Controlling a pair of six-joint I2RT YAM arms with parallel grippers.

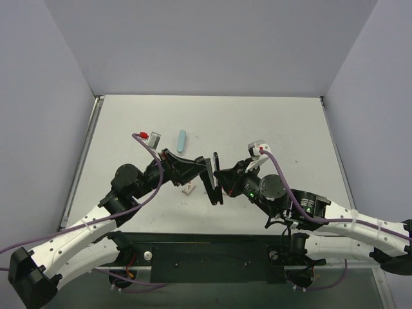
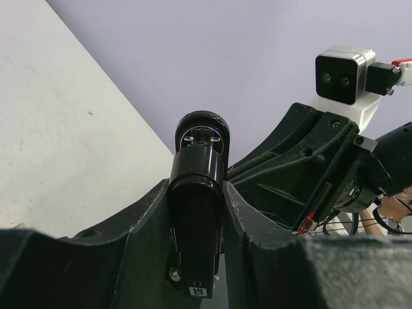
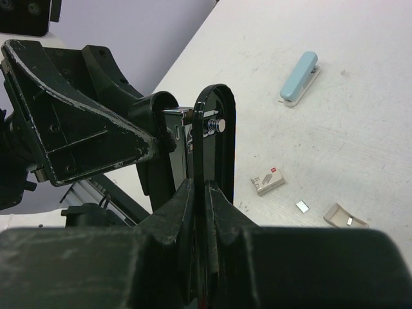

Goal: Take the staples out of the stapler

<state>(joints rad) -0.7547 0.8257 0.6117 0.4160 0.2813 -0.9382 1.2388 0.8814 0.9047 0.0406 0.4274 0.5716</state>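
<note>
- stapler (image 1: 213,177) is up off the table (image 1: 283,129), dead centre of the top view, standing on edge between the two arms.
- left gripper (image 2: 196,199) reaches in from 9 o'clock, jaws pinching the stapler's thick black body on both sides.
- right gripper (image 3: 206,193) reaches in from 3 o'clock, jaws pressed onto the thin black leaf; silvery metal and a spring pin show in the gap.
- looks like the opening step, one half in each grip.
- next, i'd say: swing the leaves wider without slipping, then free the staple strip.
- light-blue bar (image 1: 181,140) lies at 11 o'clock of the stapler, small box (image 1: 188,189) at 8 o'clock.
</note>
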